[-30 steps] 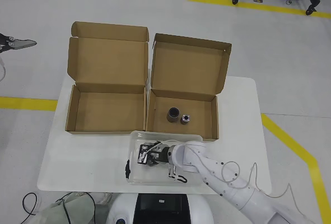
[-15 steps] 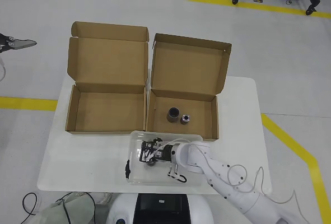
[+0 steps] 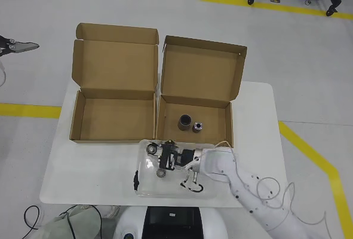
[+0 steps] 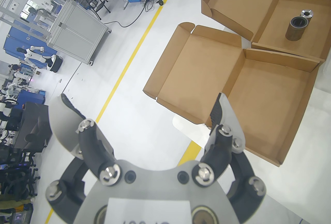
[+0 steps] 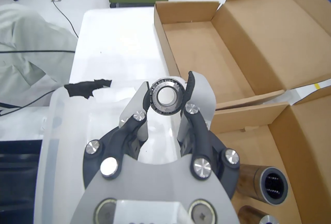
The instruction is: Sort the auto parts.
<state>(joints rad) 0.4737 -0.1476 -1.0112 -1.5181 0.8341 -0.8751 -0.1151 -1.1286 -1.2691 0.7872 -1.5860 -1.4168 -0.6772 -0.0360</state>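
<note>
My right gripper (image 3: 164,158) (image 5: 166,91) hangs over the clear plastic tray (image 3: 147,186) (image 5: 77,119) at the table's front, shut on a steel bearing ring (image 5: 166,97) held by its outer rim, hole facing the camera. Behind the tray stand two open cardboard boxes. The left box (image 3: 113,119) (image 5: 207,54) (image 4: 269,108) is bare inside. The right box (image 3: 218,128) (image 4: 279,28) holds a brown cylindrical sleeve (image 3: 183,122) (image 4: 296,28) (image 5: 269,185) and a small silver bushing (image 3: 198,126) (image 4: 306,13). My left gripper (image 4: 142,103) is open with nothing in it, off the table's left side above the floor.
A black scrap (image 3: 135,179) (image 5: 88,88) sticks to the tray's left rim. The white table (image 3: 251,119) has bare surface right of the boxes and left of the tray. Box lids stand open toward the back. Yellow floor lines run beside the table.
The right gripper has risen out of the tray with the bearing ring and shifted a little toward the boxes, and its arm has swung rightward. The left arm has kept still.
</note>
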